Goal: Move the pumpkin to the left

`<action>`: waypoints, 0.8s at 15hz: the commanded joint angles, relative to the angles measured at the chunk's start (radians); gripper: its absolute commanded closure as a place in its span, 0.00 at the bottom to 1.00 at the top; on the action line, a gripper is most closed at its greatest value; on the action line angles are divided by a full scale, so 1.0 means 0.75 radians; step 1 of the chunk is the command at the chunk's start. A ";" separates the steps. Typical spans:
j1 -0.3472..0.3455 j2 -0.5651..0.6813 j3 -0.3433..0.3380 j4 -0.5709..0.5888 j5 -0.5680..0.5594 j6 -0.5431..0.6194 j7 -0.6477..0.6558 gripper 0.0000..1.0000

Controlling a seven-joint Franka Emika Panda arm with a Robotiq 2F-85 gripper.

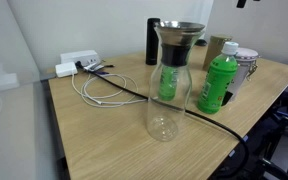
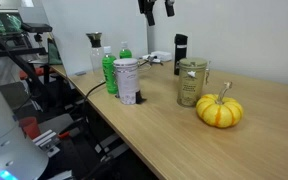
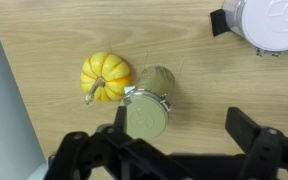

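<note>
The pumpkin (image 2: 222, 110) is small and yellow-orange with a curled stem. It sits on the wooden table (image 2: 164, 130) just beside a greenish canister (image 2: 191, 82). In the wrist view the pumpkin (image 3: 105, 76) lies at upper left, touching the lidded canister (image 3: 147, 108). My gripper (image 2: 159, 12) hangs high above the table, open and empty. In the wrist view its two dark fingers (image 3: 184, 135) are spread wide, well above the canister. In an exterior view only the gripper's tip (image 1: 246, 3) shows at the top edge, and the pumpkin is hidden there.
Two green bottles (image 2: 108, 70), a white can (image 2: 127, 80), a glass carafe (image 1: 170, 80) and a black cylinder (image 2: 180, 52) stand on the table. Cables (image 1: 104, 90) and a white adapter (image 1: 72, 64) lie at one end. The can (image 3: 274, 22) also shows in the wrist view.
</note>
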 commanded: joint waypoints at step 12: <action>-0.111 0.223 -0.230 0.109 0.089 0.009 0.115 0.00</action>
